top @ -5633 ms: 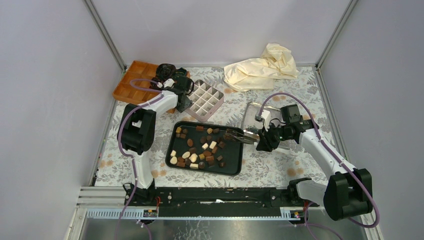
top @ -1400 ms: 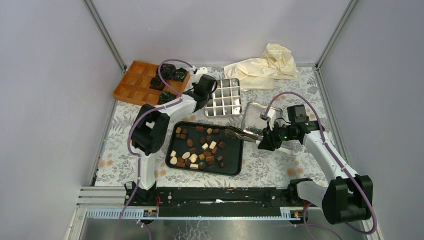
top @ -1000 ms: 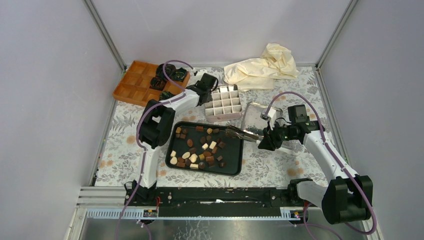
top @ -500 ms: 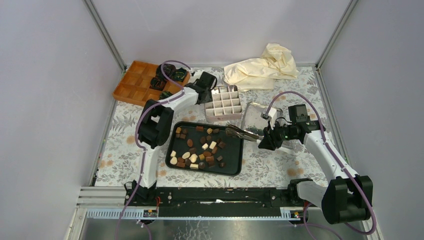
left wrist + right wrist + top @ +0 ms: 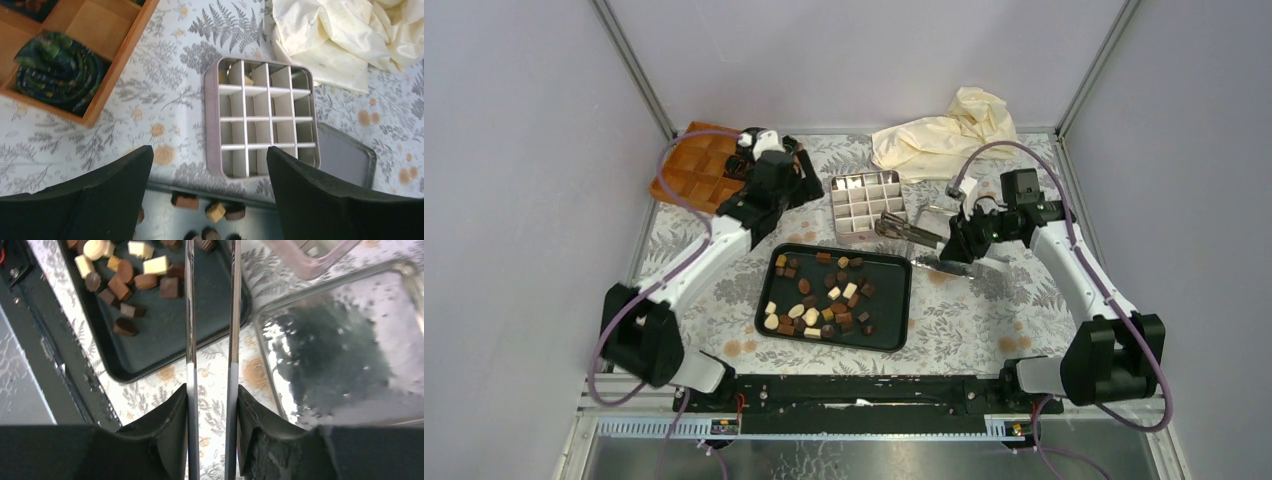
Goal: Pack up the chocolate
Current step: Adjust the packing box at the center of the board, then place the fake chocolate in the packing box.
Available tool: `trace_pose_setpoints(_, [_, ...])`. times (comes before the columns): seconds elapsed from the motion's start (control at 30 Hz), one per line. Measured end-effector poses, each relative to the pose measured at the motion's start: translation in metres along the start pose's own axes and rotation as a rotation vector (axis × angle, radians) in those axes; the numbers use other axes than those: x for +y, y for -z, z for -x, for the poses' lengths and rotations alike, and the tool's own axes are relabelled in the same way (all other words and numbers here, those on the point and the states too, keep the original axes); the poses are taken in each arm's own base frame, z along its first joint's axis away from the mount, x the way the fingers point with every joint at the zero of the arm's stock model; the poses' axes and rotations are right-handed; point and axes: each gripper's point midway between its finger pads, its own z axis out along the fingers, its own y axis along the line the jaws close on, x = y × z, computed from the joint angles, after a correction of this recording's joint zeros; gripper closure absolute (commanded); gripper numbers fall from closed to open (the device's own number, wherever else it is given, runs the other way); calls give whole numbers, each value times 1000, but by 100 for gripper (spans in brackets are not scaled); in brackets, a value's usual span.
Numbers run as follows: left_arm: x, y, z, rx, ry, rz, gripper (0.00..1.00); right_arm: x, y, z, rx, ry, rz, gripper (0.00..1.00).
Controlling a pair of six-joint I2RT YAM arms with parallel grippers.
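1. Orange wooden tray (image 5: 679,180), upper left of the overhead view, on the fern-print bench (image 5: 684,300). Crumpled black-green paper cups (image 5: 60,72) sit in its compartments.

2. Left hand (image 5: 209,155), just right of the orange tray. Its fingers (image 5: 115,200) are spread wide with nothing between them. It is raised over the bench, and in its own view the fingers frame the near edge of the divided tin.

3. Black tray (image 5: 889,300), centre of the overhead view. The chocolate (image 5: 819,300) lies loose in it: dark brown, light brown and cream pieces, round, oval and square, mostly in the tray's left and middle parts.

4. Divided tin (image 5: 869,195), just above the black tray. It is square with a white grid of cells.

5. Metal tongs (image 5: 904,228), their blades reaching toward the tin's lower right corner.

6. Right hand (image 5: 211,410), pinching the tongs' two arms from both sides.

7. Shiny metal lid (image 5: 340,340), flat on the bench beside the black tray's right edge, below the right hand.

8. Cream cloth (image 5: 944,135), bunched at the upper right.
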Motion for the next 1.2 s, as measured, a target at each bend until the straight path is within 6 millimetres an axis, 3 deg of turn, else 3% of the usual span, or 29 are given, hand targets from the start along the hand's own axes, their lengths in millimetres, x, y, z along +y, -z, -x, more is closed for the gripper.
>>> trace_pose_setpoints(0.27, [34,62,-43,-14,82,-189,1,-56,-6,43,20,-60,-105,94])
trace_pose_setpoints(0.53, [39,112,-81,-55,210,-403,1,-105,-27,78,44,-90,-174,94])
trace_pose_setpoints(0.73, [50,126,-102,-75,313,-455,2,-119,-55,95,65,-88,-179,93])
trace_pose_setpoints(0.93, [47,133,-95,-106,352,-484,2,-126,-77,92,109,-99,-180,92])
trace_pose_setpoints(1.2, [45,134,-95,-96,400,-491,2,-139,-85,91,127,-119,-206,89])
